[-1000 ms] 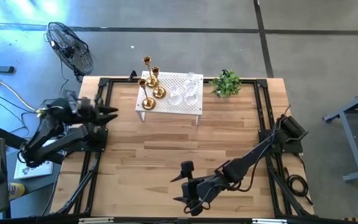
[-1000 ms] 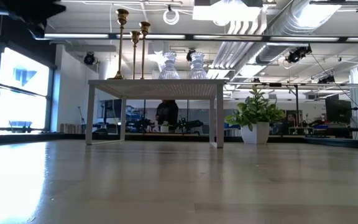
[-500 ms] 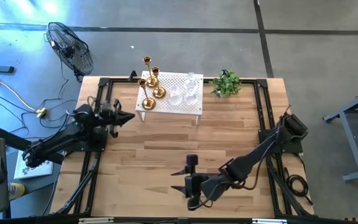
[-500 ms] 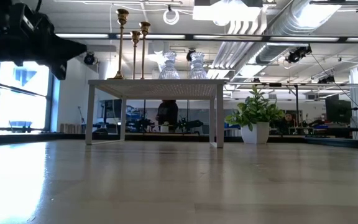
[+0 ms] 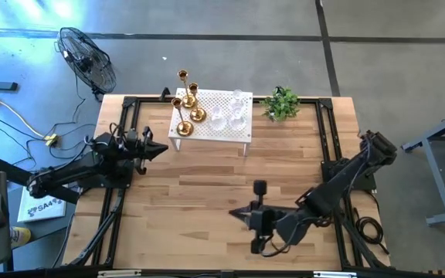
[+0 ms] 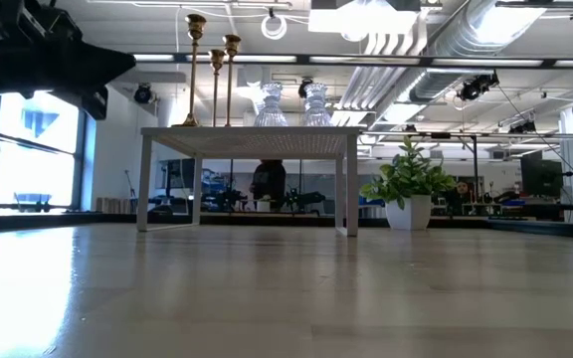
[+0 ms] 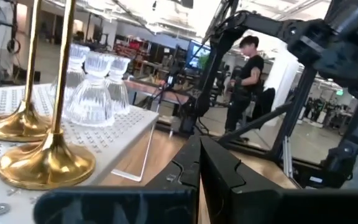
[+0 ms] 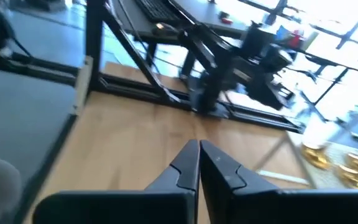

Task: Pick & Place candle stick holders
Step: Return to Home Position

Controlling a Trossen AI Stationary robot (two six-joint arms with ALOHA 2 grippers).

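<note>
Three gold candle stick holders (image 5: 187,99) and the clear glass ones (image 5: 232,110) stand on their bases on a white perforated stand (image 5: 207,131) at the table's far middle. In the low view the gold stems (image 6: 195,70) rise above the glass holders (image 6: 291,104). My left gripper (image 5: 163,148) is shut and hovers near the stand's left front corner; its wrist view shows gold bases (image 7: 45,163) and glass holders (image 7: 98,93) close ahead. My right gripper (image 5: 235,215) is shut over the near middle of the table, pointing left, and holds nothing.
A potted plant (image 5: 282,103) stands right of the stand at the far edge. Black frame rails (image 5: 327,139) run along the table's left and right sides. A fan (image 5: 87,58) stands on the floor beyond the far left corner. Bare wood (image 5: 207,185) lies between both grippers.
My left gripper has swung from the table's left edge toward the white stand and has shut. My right gripper has drawn back toward the table's right edge along the near side, and its fingers have shut. The holders have not moved.
</note>
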